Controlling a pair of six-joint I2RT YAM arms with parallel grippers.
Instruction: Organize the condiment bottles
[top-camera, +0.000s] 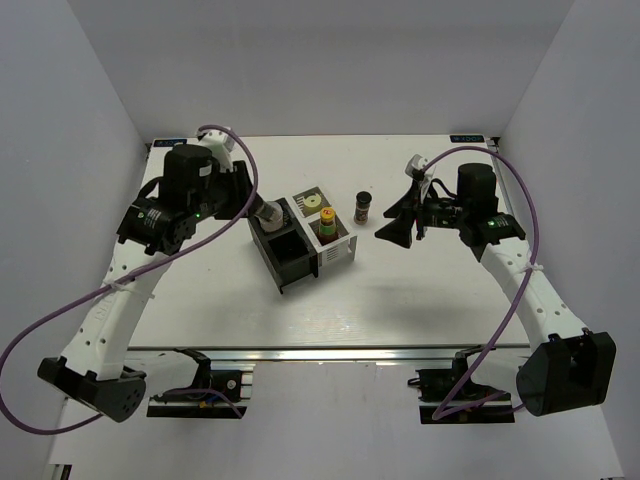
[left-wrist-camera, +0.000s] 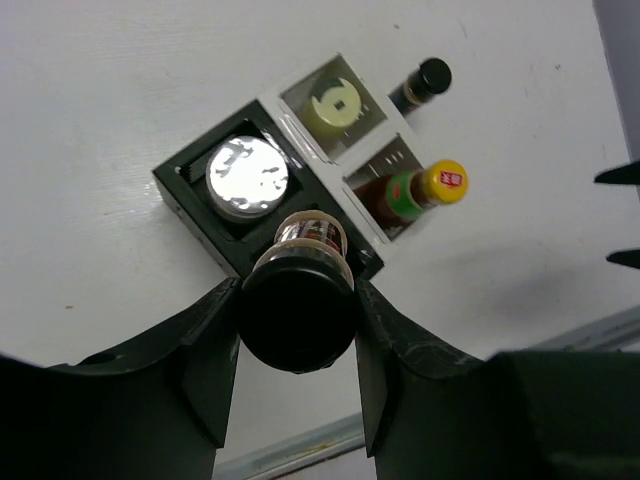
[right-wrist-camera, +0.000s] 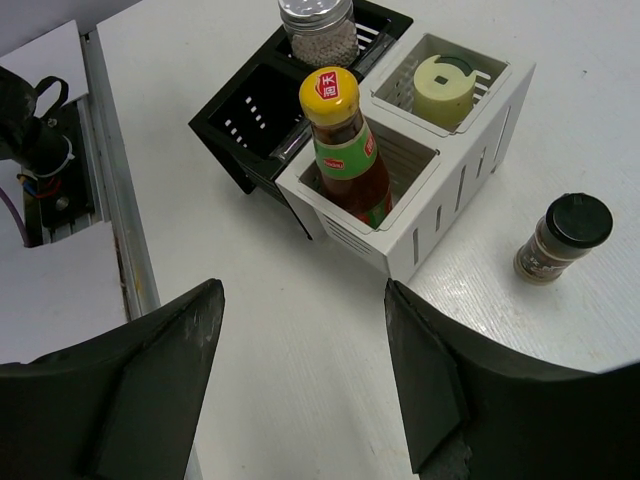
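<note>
1. Left jaws (left-wrist-camera: 297, 300): clamped on a black-lidded spice jar (left-wrist-camera: 312, 236), gripping it at the lid. The jar is tilted, lid toward my wrist, over the black half of the divided rack (right-wrist-camera: 420, 245). I cannot tell whether its base touches the rack.
2. Right jaws (right-wrist-camera: 300, 290): spread wide, holding nothing, hovering toward the right edge of the counter (top-camera: 400, 300).
3. Rack: mid-counter, black half toward the left edge, white half toward the right edge.
4. Silver-lidded jar (left-wrist-camera: 247, 178): black half, compartment nearer the far edge.
5. Cream squat bottle (left-wrist-camera: 338, 100): white half, compartment nearer the far edge.
6. Red-green sauce bottle (right-wrist-camera: 345, 150), yellow cap: white half, compartment nearer the near edge, upright.
7. Second black-lidded spice jar (right-wrist-camera: 562, 238): upright on the counter, near the white half on its right-edge side, not touching it.
</note>
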